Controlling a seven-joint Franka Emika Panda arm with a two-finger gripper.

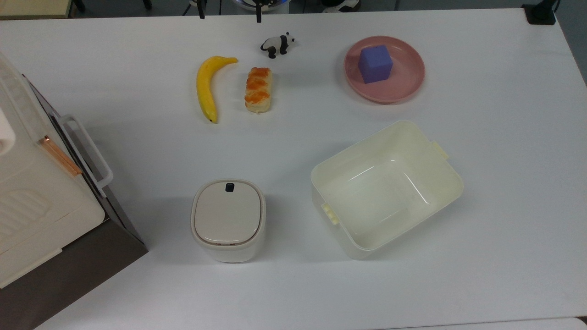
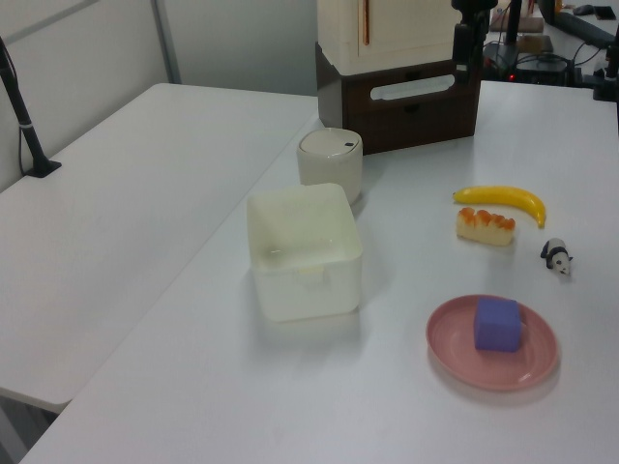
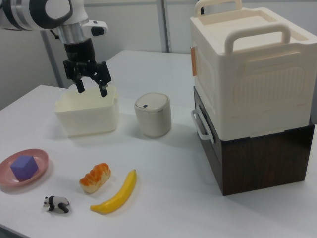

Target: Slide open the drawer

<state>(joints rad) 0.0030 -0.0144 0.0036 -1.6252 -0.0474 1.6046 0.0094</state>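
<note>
The drawer (image 1: 73, 149) sits shut in a dark brown cabinet under a cream-white appliance (image 1: 27, 192) at the top view's left edge. Its white loop handle (image 1: 87, 152) faces the table. In the left view the drawer front (image 2: 387, 104) and handle (image 2: 411, 90) are at the far end. In the right view the handle (image 3: 199, 128) is at centre right. My gripper (image 3: 92, 88) hangs open and empty, high over the table and far from the handle. The left view has my gripper (image 2: 464, 43) near its top edge. Two fingertips poke in at the top view's upper edge.
A cream plastic bin (image 1: 440, 183) and a small lidded bin (image 1: 228, 219) stand mid-table. A banana (image 1: 205, 87), a bread roll (image 1: 258, 89), a toy panda (image 1: 277, 44) and a pink plate (image 1: 403, 87) with a purple cube (image 1: 375, 63) lie along the top view's far side.
</note>
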